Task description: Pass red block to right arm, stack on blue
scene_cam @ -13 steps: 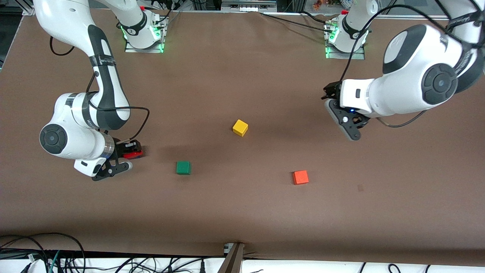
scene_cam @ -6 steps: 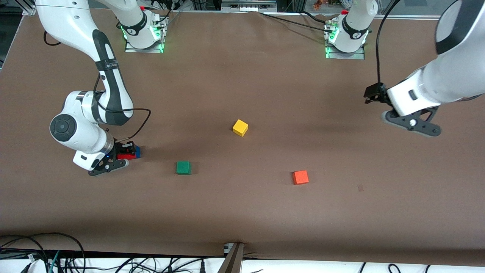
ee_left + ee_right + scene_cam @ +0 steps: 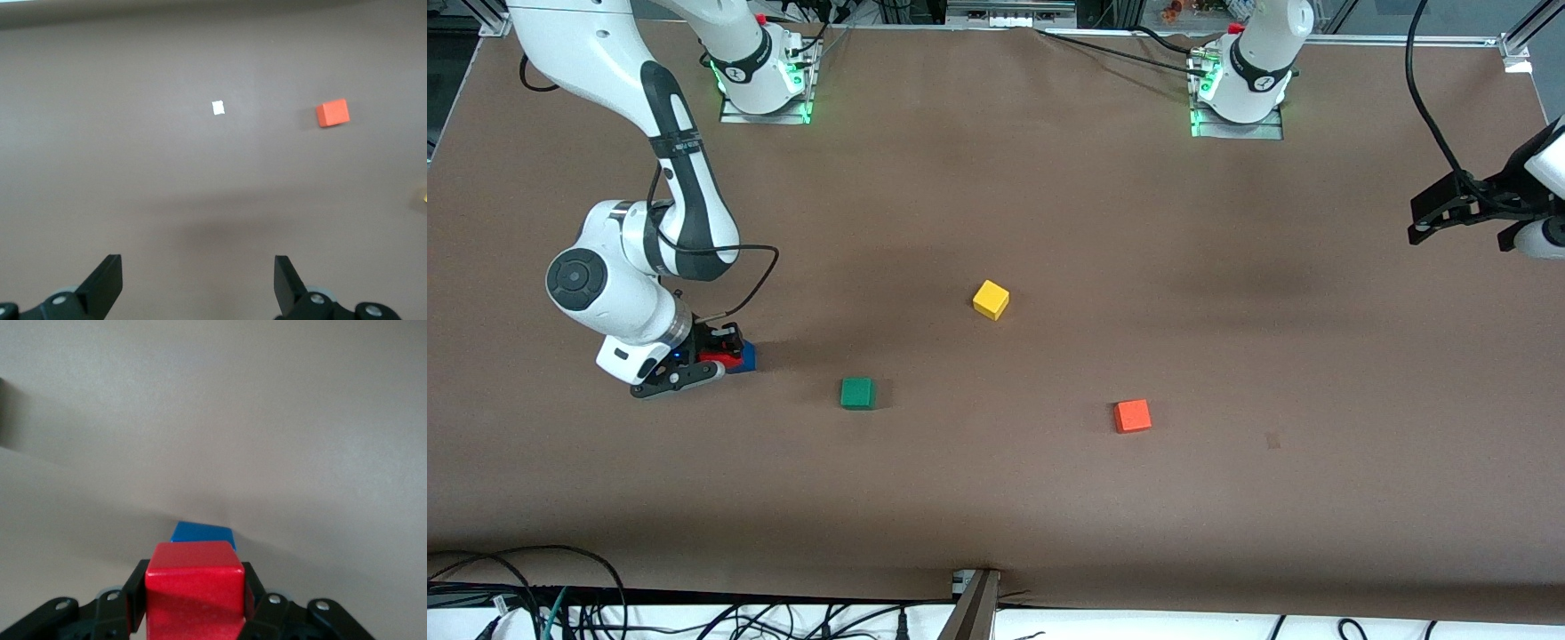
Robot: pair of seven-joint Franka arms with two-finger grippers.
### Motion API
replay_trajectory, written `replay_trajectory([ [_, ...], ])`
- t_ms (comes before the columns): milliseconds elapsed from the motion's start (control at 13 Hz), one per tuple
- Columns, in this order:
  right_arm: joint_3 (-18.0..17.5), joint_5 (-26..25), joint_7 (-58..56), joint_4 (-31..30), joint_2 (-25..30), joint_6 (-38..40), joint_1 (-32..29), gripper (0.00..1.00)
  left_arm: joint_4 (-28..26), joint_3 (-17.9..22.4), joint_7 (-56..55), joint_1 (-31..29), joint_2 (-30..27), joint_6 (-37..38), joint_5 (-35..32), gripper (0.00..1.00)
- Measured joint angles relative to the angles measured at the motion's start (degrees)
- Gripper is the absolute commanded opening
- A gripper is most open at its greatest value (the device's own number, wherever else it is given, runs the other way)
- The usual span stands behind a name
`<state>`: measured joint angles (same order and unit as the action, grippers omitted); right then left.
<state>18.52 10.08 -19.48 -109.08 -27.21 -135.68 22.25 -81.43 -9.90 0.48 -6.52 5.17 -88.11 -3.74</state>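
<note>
My right gripper (image 3: 710, 354) is shut on the red block (image 3: 714, 358), which fills the bottom of the right wrist view (image 3: 194, 590). It holds the block just over the blue block (image 3: 743, 356), whose edge shows past the red one (image 3: 203, 534); I cannot tell whether they touch. My left gripper (image 3: 1463, 209) is open and empty, raised at the left arm's end of the table, its fingertips (image 3: 107, 277) wide apart over bare table.
A green cube (image 3: 857, 393), a yellow cube (image 3: 991, 299) and an orange cube (image 3: 1132, 415) lie on the brown table (image 3: 996, 498). The orange cube also shows in the left wrist view (image 3: 332, 113), with a small white mark (image 3: 217, 107).
My left arm has swung up and away toward its end of the table. My right gripper has carried the red block down and closer to the blue block.
</note>
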Motion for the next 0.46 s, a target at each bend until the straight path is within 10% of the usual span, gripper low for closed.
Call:
replay_trajectory([
  [231, 0.0, 0.0, 0.0, -2.1, 1.1, -1.8, 0.1, 0.05, -9.1, 10.3, 0.0, 10.3, -4.3, -2.4, 0.0, 1.00],
  [462, 0.0, 0.0, 0.0, -3.4, 1.3, -3.8, 0.1, 0.05, -11.0, 11.5, 0.0, 11.3, -4.6, -2.8, 0.0, 1.00],
])
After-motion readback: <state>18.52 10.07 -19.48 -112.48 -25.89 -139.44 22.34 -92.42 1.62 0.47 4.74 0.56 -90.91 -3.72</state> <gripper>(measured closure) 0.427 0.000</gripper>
